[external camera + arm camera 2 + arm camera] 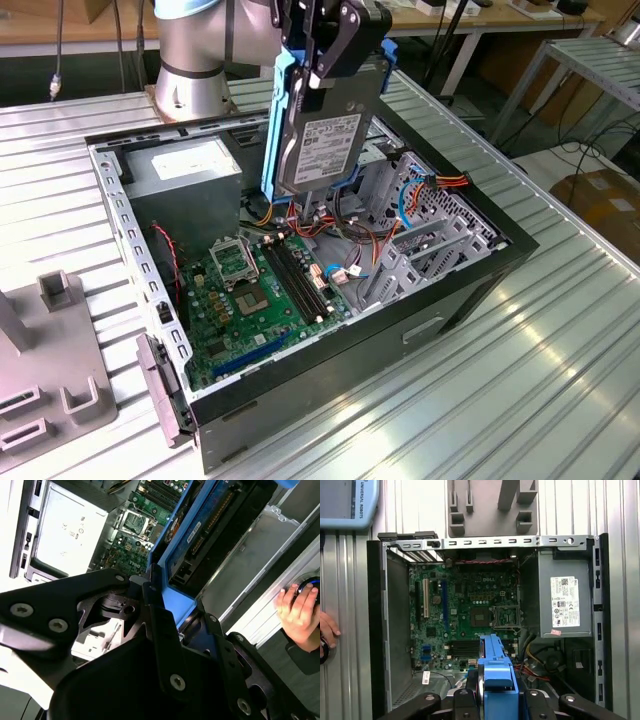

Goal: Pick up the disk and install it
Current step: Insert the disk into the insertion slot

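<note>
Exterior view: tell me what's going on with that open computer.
The arm's tool is shut on the disk, holding it upright by its top end over the open computer case. The disk hangs above the case's interior and is not yet seated in any bay. A person's hand rests off to the side of the case, touching neither the disk nor the arm.

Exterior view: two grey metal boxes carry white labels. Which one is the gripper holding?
The disk, the thinner one with blue rails, held on end by the gripper above the case. The power supply, larger, sits in the case's corner.
</note>
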Robot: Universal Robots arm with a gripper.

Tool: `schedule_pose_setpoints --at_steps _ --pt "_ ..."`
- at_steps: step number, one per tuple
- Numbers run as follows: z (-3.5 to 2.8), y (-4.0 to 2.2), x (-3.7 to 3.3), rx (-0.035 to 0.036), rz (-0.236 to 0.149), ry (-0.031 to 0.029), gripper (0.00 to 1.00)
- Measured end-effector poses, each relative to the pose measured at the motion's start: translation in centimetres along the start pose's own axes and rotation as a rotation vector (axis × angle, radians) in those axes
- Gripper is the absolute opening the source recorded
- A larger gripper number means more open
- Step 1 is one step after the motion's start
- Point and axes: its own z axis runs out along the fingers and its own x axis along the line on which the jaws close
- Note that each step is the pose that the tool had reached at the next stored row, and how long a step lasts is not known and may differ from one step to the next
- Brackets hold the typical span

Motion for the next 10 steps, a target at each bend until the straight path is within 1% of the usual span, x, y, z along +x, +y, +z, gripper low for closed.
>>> schedule_pose_setpoints --at_steps 5,10 --pt "0.01 -0.08 0.66 -0.0001 0.0 0.0001 0.37" --pt "0.01 -0.17 0.88 -0.0001 0.0 0.0001 0.37"
